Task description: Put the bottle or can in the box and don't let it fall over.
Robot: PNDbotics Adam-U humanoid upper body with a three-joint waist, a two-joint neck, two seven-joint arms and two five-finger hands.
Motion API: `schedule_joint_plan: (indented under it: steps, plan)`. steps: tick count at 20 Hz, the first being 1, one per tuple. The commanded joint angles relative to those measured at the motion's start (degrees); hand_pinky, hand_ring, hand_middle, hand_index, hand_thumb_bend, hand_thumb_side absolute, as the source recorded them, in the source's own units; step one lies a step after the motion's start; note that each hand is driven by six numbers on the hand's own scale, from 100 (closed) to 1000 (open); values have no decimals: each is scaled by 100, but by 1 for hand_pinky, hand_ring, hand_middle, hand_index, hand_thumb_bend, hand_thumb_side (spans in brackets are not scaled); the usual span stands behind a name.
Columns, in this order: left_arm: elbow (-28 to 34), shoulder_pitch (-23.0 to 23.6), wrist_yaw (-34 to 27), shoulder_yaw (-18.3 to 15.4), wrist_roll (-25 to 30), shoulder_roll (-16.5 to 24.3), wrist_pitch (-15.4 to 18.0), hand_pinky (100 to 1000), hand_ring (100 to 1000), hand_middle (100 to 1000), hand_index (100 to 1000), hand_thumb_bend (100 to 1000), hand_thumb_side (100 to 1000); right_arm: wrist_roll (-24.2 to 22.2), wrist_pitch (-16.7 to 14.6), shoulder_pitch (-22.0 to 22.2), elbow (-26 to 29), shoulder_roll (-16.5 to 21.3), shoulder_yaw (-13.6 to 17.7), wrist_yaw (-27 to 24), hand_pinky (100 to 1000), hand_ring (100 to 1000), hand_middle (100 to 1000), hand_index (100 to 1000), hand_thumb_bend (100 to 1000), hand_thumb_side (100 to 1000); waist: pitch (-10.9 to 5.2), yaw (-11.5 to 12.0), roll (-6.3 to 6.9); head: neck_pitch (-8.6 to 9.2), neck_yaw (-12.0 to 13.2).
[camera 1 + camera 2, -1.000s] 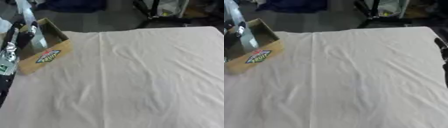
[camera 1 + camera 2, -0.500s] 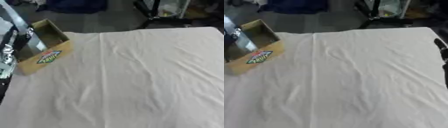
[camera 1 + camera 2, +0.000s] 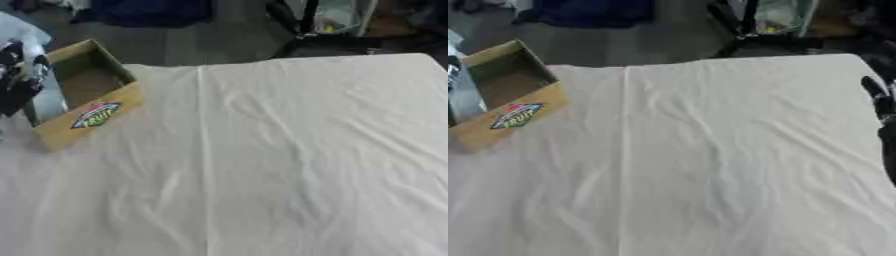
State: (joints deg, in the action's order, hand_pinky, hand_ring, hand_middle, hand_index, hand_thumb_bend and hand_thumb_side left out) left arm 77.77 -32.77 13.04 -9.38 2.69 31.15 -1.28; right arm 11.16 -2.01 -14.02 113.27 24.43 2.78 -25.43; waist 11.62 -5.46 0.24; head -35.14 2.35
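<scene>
The fingers of the left hand (image 3: 19,75) show only as a dark blur at the box's left end, mixed with something pale and shiny, so whether they are apart, together or clamped on anything cannot be told. The bottle (image 3: 39,82), if that pale, clear upright shape is it, stands at the left end of the box (image 3: 87,107), with the hand just beside or on it; whether it sits inside the box or only against its wall is not clear. Its long axis looks roughly upright, which is what the task needs.

The box is an open cardboard carton with a fruit label (image 3: 96,115) on its near wall, lying askew near the far left corner of the white cloth (image 3: 289,160). The part of its floor that shows, to the right of the pale shape, is bare brown card.

The right hand (image 3: 878,97) shows well away from the box, at the right edge of the cloth, as dark straight fingers pointing up, idle. The left hand is plainly the nearer one, and any setting down or letting go would be its job.
</scene>
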Motion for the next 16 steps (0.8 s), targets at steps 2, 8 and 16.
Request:
schedule_joint_plan:
  steps: [2,8,16]
  plan:
    - [483,19,-65,-113,4,87,-149,1000,1000,1000,883,100,692,19,-30,-21,132,148,60,24,1000,1000,951,1000,100,470,-138,5,-4,105,-8]
    - [520,190,34,-184,127,49,-468,1000,1000,1000,784,100,719,28,-39,-22,132,157,68,12,1000,1000,949,1000,100,470,-143,12,-2,189,19]
    - [-596,191,733,-343,440,129,-714,1000,1000,1000,519,100,920,66,-42,-8,132,168,96,-7,1000,1000,950,1000,100,470,-146,11,7,94,19]
